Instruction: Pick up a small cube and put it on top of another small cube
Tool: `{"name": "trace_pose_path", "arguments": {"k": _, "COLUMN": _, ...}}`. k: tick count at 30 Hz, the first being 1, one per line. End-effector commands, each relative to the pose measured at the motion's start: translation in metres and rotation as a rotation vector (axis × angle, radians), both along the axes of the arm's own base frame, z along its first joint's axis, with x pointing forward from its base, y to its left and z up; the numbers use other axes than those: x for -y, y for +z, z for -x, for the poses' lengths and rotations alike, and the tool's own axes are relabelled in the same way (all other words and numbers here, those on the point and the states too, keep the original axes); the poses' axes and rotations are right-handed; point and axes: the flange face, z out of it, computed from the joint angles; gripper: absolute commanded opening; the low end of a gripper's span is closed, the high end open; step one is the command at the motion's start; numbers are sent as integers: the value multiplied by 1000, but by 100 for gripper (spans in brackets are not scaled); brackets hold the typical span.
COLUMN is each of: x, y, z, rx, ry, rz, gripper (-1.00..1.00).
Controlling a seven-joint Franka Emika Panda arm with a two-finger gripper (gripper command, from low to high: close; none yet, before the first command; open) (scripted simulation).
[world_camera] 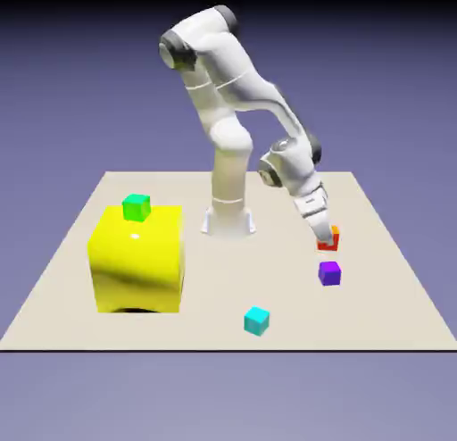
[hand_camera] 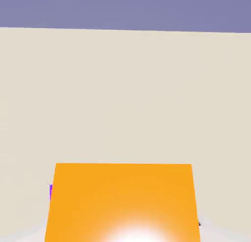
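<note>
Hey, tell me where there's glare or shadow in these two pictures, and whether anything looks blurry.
Hand view: a white glare spot washes out the bottom of the orange-red cube, which fills the lower frame; edges stay sharp. Exterior view: a small highlight on the yellow block, a dark shadow patch under its front edge; nothing looks blurred, and the backdrop darkens toward the top.

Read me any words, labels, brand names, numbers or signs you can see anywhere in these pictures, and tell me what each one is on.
None: no readable text in either view.
The orange-red cube, purple cube, cyan cube, green cube and yellow block have plain faces.
The white arm and the table carry no markings.
</note>
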Motion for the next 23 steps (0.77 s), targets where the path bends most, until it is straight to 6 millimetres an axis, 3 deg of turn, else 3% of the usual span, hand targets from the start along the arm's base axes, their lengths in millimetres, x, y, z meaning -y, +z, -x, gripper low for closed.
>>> {"name": "trace_pose_path", "arguments": {"k": 1, "x": 0, "y": -5, "z": 4, "rx": -14, "ry": 38, "rz": -6, "gripper": -100}}
{"name": "trace_pose_path", "arguments": {"k": 8, "x": -10, "y": -22, "z": 5, "rx": -27, "ry": 55, "rz": -30, "gripper": -100}}
{"name": "trace_pose_path", "arguments": {"k": 21, "x": -24, "y": -71, "z": 9, "rx": -21, "ry": 56, "rz": -8, "gripper": -100}}
{"name": "trace_pose_path", "arguments": {"k": 22, "x": -24, "y": -71, "z": 9, "rx": -21, "ry": 56, "rz": -8, "gripper": 100}}
{"name": "trace_pose_path", "arguments": {"k": 23, "x": -24, "y": -71, "z": 9, "rx": -21, "ry": 56, "rz": -8, "gripper": 100}}
